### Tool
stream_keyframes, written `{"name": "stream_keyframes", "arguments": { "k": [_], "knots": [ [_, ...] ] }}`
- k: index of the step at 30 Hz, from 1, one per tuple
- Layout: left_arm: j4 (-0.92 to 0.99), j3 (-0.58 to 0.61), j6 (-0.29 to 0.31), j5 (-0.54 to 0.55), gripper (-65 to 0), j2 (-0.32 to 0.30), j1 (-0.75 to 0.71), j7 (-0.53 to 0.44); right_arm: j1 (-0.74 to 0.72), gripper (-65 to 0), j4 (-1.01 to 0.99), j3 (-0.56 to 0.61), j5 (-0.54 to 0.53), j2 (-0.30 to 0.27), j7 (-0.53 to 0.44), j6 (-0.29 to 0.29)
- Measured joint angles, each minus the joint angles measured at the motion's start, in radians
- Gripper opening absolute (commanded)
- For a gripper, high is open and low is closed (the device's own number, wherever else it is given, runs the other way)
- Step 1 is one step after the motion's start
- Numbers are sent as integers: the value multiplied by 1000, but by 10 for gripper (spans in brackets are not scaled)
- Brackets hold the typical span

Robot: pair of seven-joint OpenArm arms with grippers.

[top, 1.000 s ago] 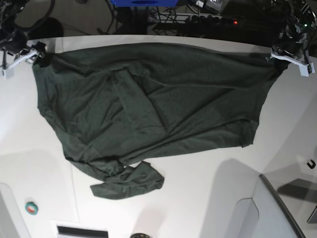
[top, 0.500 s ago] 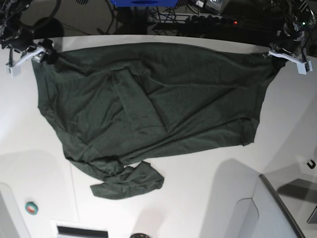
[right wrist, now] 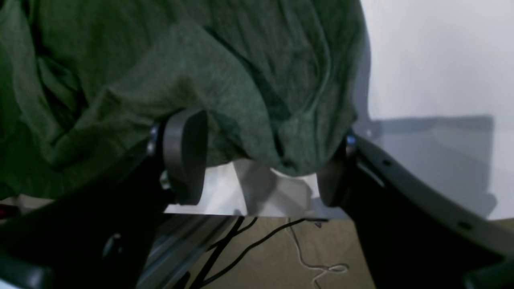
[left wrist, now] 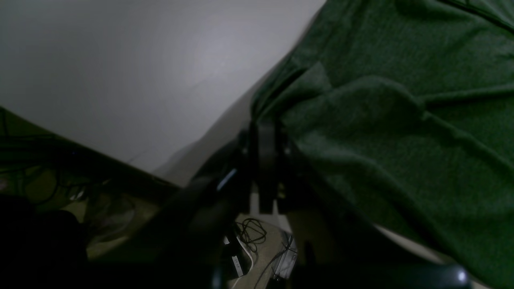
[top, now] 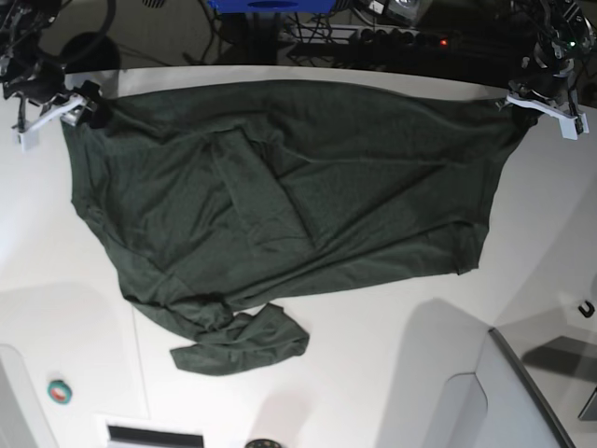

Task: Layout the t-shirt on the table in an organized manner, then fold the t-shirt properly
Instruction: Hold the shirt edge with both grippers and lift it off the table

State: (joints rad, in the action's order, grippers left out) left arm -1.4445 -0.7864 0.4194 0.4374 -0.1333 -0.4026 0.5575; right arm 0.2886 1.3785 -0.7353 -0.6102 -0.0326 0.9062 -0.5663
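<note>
White table [top: 392, 373], t-shirt [top: 280, 205] spread, left tool [left wrist: 265, 132] clamped on cloth, right tool [right wrist: 261, 160] jaws apart per wrist view

Small teal-green round object [top: 60, 392] with a dark centre, near-left corner, sitting alone. Just right of it at the near edge, a white block with a dark slot [top: 154, 436]. A dark round thing [top: 264, 443] is cut off at the near edge centre; can't tell what. Raised grey-white panel with dark edge [top: 522, 392] fills the near-right corner. Small black hook-shaped piece [top: 586, 309] at the right edge, just beyond the panel. Far side, past the edge: blue object [top: 270, 6] at top centre, tangle of dark cables [top: 224, 33] beside it, power strip with a red light [top: 415, 38] to its right. Right wrist view shows loose cables on the tan floor [right wrist: 281, 249].
</note>
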Motion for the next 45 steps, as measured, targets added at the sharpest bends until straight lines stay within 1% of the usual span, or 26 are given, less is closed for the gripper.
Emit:
{"name": "stream_keyframes", "arguments": {
  "k": [4,5,6,7,9,10,11,13,15,17,20,21,23,24,26,28,30,32,35,45],
  "knots": [
    [0,0,0,0,-650,0,0,0,-3,-272,0,0,0,0,0,0],
    [0,0,0,0,-650,0,0,0,-3,-293,0,0,1,0,0,0],
    [0,0,0,0,-650,0,0,0,-3,-332,-2,0,0,0,0,0],
    [0,0,0,0,-650,0,0,0,-3,-398,-5,0,0,0,2,0],
    [0,0,0,0,-650,0,0,0,-6,-558,-5,0,6,0,8,0],
    [0,0,0,0,-650,0,0,0,-6,-624,-5,0,5,0,7,0],
    [0,0,0,0,-650,0,0,0,-8,-650,-5,0,4,0,7,0],
    [0,0,0,0,-650,0,0,0,-8,-633,-5,0,4,0,7,0],
    [0,1,0,0,-650,0,0,0,-8,-650,4,0,7,0,9,0],
    [-1,1,0,1,-650,-1,-9,0,-5,-648,44,0,5,-2,37,0],
    [-48,0,-1,-6,-650,0,-36,14,-8,-648,133,-5,3,-6,122,0],
    [-72,-2,-1,0,-650,-1,-42,33,-8,-648,165,-5,1,-6,140,0],
    [-131,-4,0,-3,-650,-3,-44,112,-8,-648,221,-6,-1,-5,189,1],
    [-164,-4,-1,-3,-650,-2,-44,135,-8,-648,248,-7,-2,-2,222,0],
    [-229,-4,0,3,-650,-3,-47,159,-8,-648,299,-7,2,3,288,0],
    [-273,-4,0,4,-650,-4,-46,176,-5,-648,348,-7,-2,2,328,0],
    [-296,-24,9,9,-650,0,-44,215,-8,-648,378,-26,-12,3,348,1],
    [-301,-82,8,8,-650,6,-37,241,-13,-648,390,-88,-13,14,360,1],
    [-297,-116,3,4,-650,-3,-41,248,1,-648,388,-140,7,16,381,1],
    [-297,-111,4,6,-650,3,-82,245,26,-648,387,-135,3,27,381,1]
  ]
}}
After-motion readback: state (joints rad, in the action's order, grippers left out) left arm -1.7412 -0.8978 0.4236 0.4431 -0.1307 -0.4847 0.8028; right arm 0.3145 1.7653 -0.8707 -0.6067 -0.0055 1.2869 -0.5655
